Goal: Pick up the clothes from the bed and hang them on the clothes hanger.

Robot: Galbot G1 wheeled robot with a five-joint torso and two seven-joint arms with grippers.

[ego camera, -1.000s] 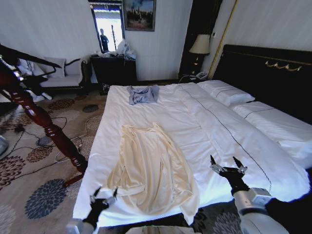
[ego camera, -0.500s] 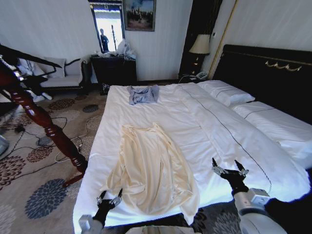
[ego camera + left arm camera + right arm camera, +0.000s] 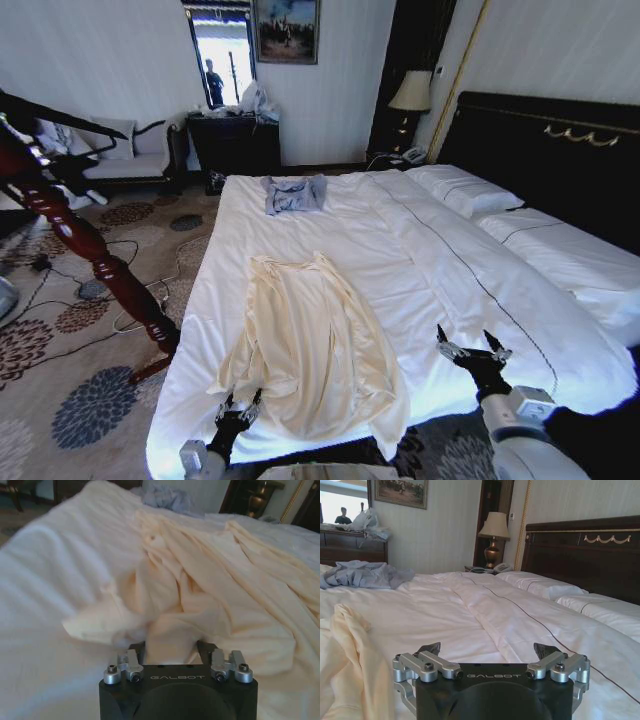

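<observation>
Your left end effector (image 3: pixel 237 407), fingers spread, sits at the hem of the cream clothes (image 3: pixel 315 340) lying flat and rumpled on the bed (image 3: pixel 440 270); your right end effector (image 3: pixel 474 351) hovers parted over the sheets. Left wrist: fingers (image 3: pixel 205 647) straddle a fold of the clothes (image 3: pixel 210 595). Right wrist: right end effector (image 3: pixel 490 652) spread above the bed (image 3: pixel 485 615).

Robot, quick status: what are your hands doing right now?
Left gripper open at cream shirt's near hem. Right gripper open above white bed, idle. Shirt flat, not grasped. Nothing in the way.
</observation>
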